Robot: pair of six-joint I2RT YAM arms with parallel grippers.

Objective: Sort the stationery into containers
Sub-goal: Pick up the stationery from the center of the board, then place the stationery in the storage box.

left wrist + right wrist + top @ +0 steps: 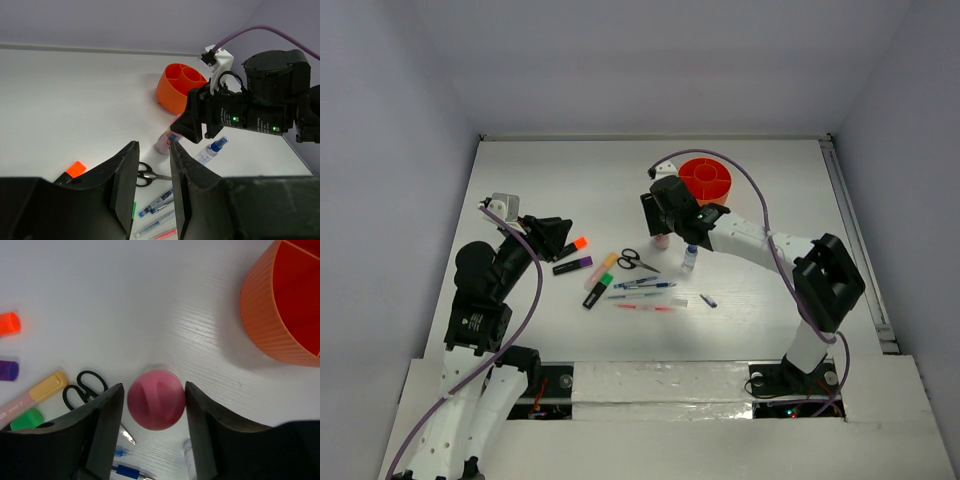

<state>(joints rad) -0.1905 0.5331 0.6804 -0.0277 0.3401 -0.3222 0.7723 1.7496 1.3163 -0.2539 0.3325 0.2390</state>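
The right arm's jaws stood released but narrow, straddling the pink tube (156, 400) at the lower centre of the right wrist view. One finger seemed to graze the tube's side, and a sliver of counter (570, 180) showed along the other. The tube stood upright on the counter, not yet lifted, just below and left of the orange tub (285, 305) in the overhead view. The blue-capped bottle (689, 259) lay just beside it on the right and the scissors (630, 260) on its left.

The step in hand looked like the grasp itself. To do it well, the jaws should probably close evenly so the round body is not shoved sideways — a smooth cylinder like this could roll or squirt out if pinched off-centre. A straight lift before any sideways travel would likely keep the tube off the bottle. The tub's wall then has to be cleared before the tube is released over a compartment. The tub looked light, so a knock from the wrist might slide it.

The left arm's jaws hung released and empty at the left of the overhead view, above the orange-ended highlighter (577, 243) — well apart from the work.
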